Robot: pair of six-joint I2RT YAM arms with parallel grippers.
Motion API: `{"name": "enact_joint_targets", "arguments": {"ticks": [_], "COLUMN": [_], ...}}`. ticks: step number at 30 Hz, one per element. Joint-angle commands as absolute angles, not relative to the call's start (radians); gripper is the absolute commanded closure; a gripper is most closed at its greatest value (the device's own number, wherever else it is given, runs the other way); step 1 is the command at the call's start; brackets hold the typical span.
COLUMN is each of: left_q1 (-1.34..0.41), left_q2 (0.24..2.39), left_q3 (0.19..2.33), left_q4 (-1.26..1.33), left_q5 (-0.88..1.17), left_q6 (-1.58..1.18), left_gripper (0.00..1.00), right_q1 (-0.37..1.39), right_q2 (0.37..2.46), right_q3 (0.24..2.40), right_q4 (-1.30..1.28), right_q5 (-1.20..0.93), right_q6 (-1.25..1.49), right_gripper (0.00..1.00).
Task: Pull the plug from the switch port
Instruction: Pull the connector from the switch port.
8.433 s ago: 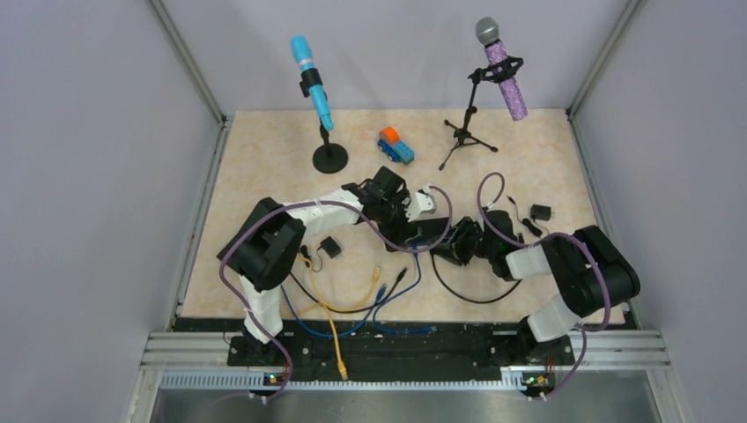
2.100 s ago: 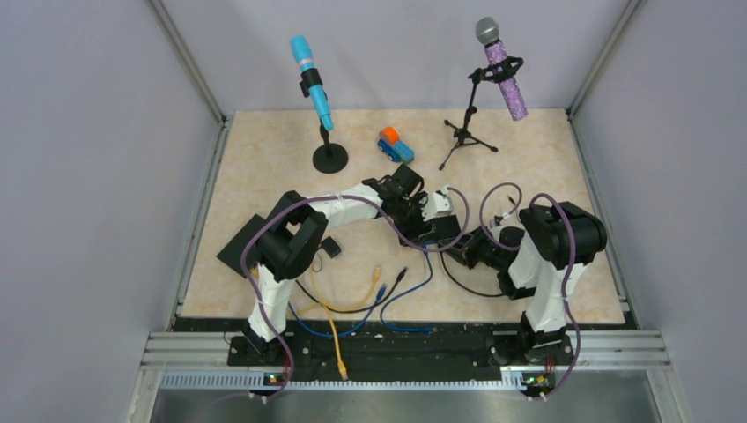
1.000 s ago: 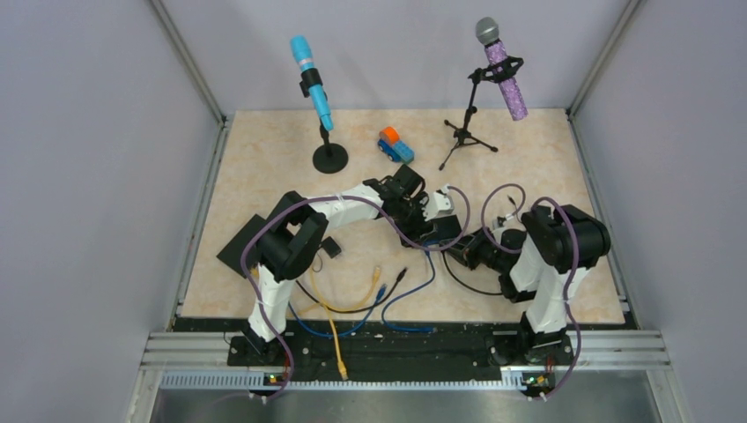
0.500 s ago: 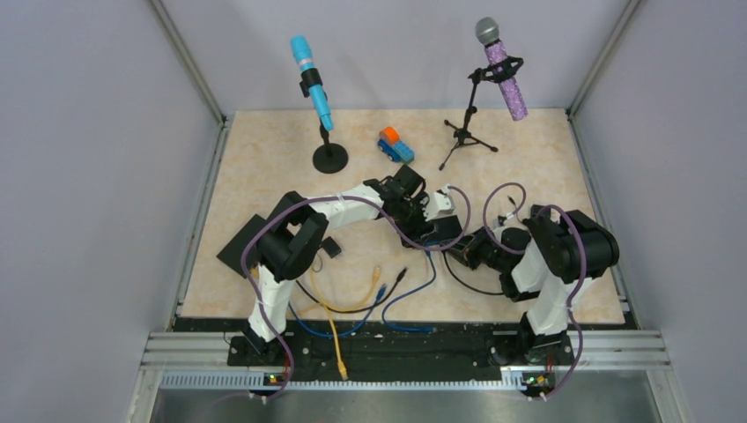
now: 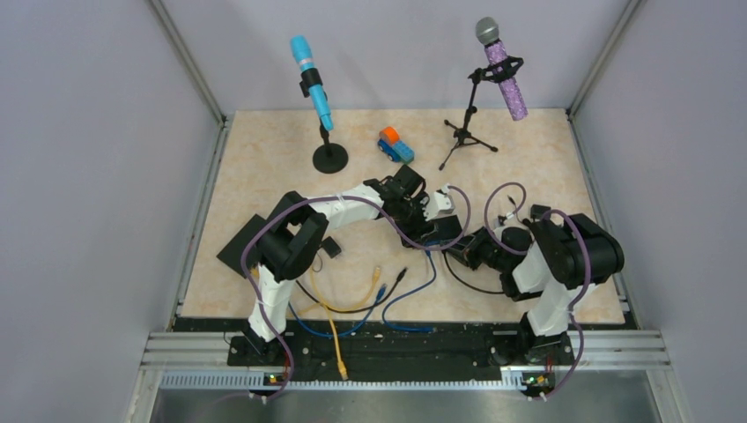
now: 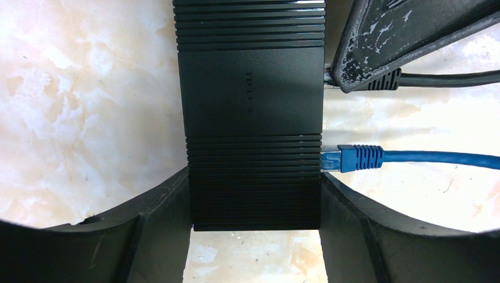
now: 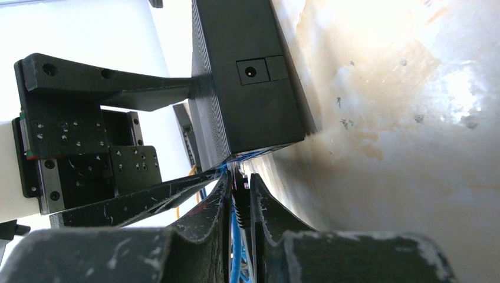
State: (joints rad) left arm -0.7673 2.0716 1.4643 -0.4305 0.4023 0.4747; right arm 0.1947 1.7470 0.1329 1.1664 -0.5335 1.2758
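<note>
Switch [image 6: 253,112]: a flat black box lying level at the centre of the left wrist view, its top ribbed at both ends around a smooth band with a faint logo. Black plug [image 6: 383,79]: upper right, at the switch's right side, mostly covered, its clear tip meeting the casing. Blue plug [image 6: 354,158]: right of centre, seated in a lower port on the same side, its cord running off to the right edge.

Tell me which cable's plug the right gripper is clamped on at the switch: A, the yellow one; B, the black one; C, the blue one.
B: the right gripper has its finger over the black plug at the switch; the blue plug sits untouched.
</note>
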Motion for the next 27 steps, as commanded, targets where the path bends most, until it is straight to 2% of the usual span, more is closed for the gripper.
{"name": "enact_joint_targets", "arguments": {"ticks": [1,15,20,23,26,27], "left_q1": [-0.742,-0.738,-0.739,-0.739,-0.739,-0.739], "left_q2": [2.123,2.12,2.085,2.062,2.049,2.045], "left_q3": [1.457,1.45,1.416,1.396,1.388,1.387], "left_q4": [-0.527,-0.516,-0.481,-0.459,-0.442,-0.439], "left_q5": [0.328,0.302,0.324,0.339,0.345,0.345], "left_q6": [0.452,0.445,0.452,0.449,0.445,0.444], "left_gripper": [0.45,0.44,0.33,0.23,0.18,0.11], "right_q1": [0.203,0.202,0.189,0.182,0.181,0.18], "right_q2": [1.727,1.601,1.416,1.228,1.015,0.955], "right_q3": [0.121,0.078,0.091,0.148,0.249,0.286], "right_q4": [1.103,1.006,0.864,0.615,0.287,0.195], "right_q5": [-0.523,-0.545,-0.519,-0.452,-0.313,-0.266], "right_q6": [1.248,1.21,1.192,1.117,1.014,0.977], "right_gripper": [1.0,1.0,1.0,1.0,1.0,1.0]}}
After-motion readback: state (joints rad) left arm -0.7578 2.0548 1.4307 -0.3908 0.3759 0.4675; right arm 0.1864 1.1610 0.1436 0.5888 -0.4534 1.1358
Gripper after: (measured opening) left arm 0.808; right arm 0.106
